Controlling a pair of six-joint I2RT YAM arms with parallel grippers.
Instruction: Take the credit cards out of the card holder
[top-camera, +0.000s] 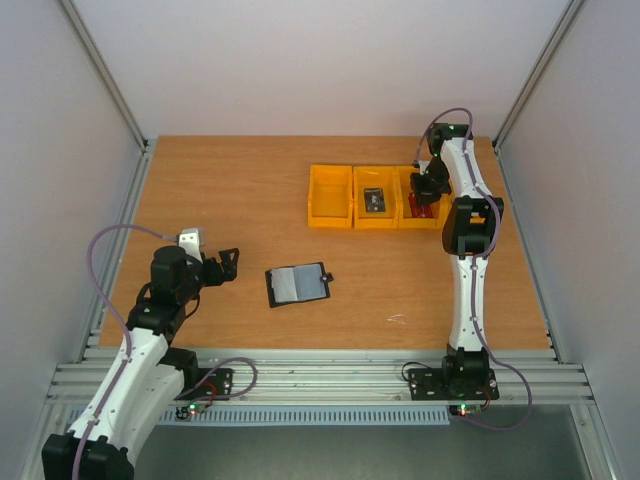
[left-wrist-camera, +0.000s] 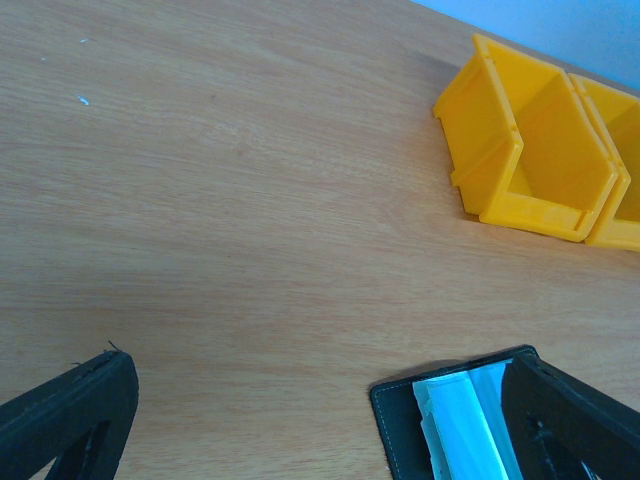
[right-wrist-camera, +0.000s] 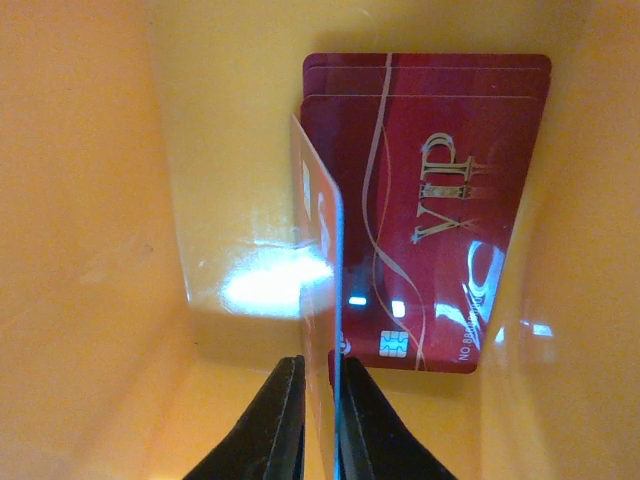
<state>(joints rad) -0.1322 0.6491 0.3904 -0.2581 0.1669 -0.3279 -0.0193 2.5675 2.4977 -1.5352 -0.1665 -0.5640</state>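
card holder (top-camera: 298, 284) lying open on table (top-camera: 230, 190), well apart from yellow bins (top-camera: 330, 196), nearer arm bases. red cards (right-wrist-camera: 440, 210) flat in third bin from left; r. gripper (right-wrist-camera: 318, 420) in same bin, releasing another card (right-wrist-camera: 318, 240) edge-on. l. gripper (top-camera: 222, 267) spread wide, nothing held, well apart from bins.

Matt wooden table (left-wrist-camera: 250, 200), glossy plastic bins (left-wrist-camera: 545, 140), shiny credit cards (right-wrist-camera: 450, 200)

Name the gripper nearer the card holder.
Left. The left gripper is beside the card holder; the right gripper is far off in a yellow bin, releasing a card.
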